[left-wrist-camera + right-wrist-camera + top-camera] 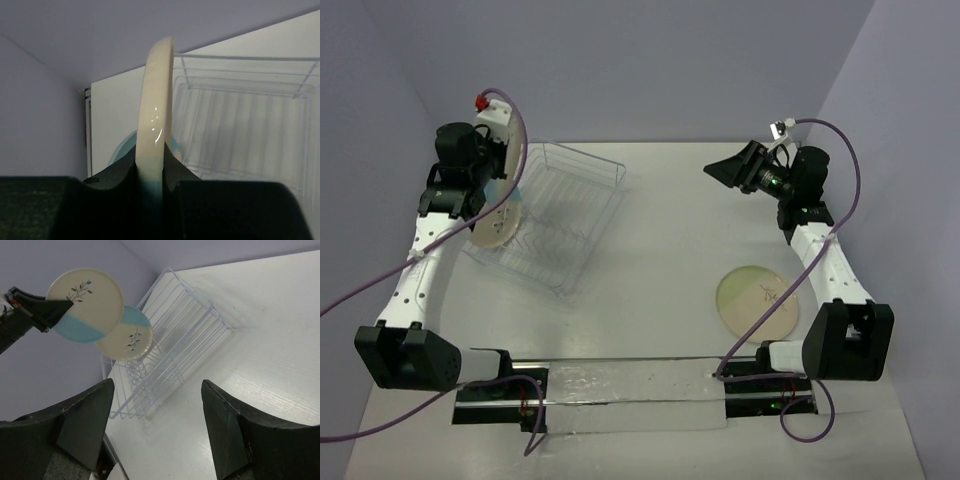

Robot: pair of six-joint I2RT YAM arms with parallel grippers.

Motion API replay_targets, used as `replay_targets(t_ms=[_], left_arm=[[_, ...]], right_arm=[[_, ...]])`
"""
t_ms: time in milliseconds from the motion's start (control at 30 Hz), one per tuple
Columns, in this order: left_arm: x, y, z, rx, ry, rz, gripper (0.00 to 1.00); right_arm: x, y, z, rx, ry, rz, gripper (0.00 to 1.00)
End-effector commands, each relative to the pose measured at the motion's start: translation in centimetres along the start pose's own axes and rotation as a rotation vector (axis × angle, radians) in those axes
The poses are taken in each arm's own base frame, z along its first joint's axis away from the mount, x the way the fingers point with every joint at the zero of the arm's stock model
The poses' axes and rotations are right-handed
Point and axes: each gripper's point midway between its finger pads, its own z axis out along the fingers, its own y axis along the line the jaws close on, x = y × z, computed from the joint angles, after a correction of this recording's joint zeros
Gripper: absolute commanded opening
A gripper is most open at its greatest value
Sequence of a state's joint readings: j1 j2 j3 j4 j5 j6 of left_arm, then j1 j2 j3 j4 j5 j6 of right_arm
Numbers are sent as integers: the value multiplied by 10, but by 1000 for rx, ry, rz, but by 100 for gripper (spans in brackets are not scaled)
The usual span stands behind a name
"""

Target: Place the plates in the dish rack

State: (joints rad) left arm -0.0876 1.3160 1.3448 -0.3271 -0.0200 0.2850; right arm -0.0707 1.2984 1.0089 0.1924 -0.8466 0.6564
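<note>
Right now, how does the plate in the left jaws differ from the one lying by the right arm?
The held plate has a light-blue segment; the table plate, pale-green. The held plate stands on edge in the left gripper by the dish rack; the table plate lies flat, untouched. Both are round, cream, twig-patterned.

It is a small, plain booth. A white table (680, 230) takes up the whole base of it, matte, with a fine wood grain that shows up close. Three pale lilac-grey walls close it in. The back wall (650, 60) meets the table's far edge in a straight line, and the left wall (360, 140) and the right wall (910, 130) slant in at either side. All are smooth and of one colour. The light is soft and even, casting only faint, blurred shadows on the tabletop. Along the near edge lies a clear glossy strip (630, 385) with a dull sheen.
</note>
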Motion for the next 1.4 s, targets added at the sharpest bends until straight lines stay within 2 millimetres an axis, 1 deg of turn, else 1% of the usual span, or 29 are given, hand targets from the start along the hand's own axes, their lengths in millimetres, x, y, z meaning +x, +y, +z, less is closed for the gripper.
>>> replay_targets(t_ms=[0,100,167,200,267,333,400,500,700,867,1067,1133,1367], left_arm=[[-43,16,-18,5,-202,16,0],[-40,9,-14,38,-217,11,0],[-35,11,-10,35,-204,-5,0],[-29,14,-7,29,-192,-12,0],[-22,9,-1,58,-176,-22,0],[-10,14,5,59,-145,-34,0],[-2,13,9,73,-127,-45,0],[1,8,9,110,-129,-58,0],[6,-10,4,202,-144,-74,0],[7,-10,4,202,-134,-75,0],[31,-9,18,184,-39,-101,0],[39,-4,21,145,-17,-105,0],[50,-6,17,137,-7,-111,0]], right_arm=[[-9,3,-7,-3,-28,-39,78],[-8,-1,-8,7,-28,-32,78],[-7,-4,-9,14,-29,-26,78],[-6,-6,-9,17,-28,-24,78],[-5,-9,-11,24,-29,-22,78],[-5,-11,-12,29,-28,-19,78],[-4,-15,-12,34,-25,-10,78],[-4,-18,-12,37,-22,-2,78],[0,-25,-10,42,-9,16,78],[1,-28,-10,44,-4,23,78],[1,-27,-12,43,-6,17,78],[1,-27,-12,42,-6,15,78],[3,-29,-13,46,-5,12,78]])
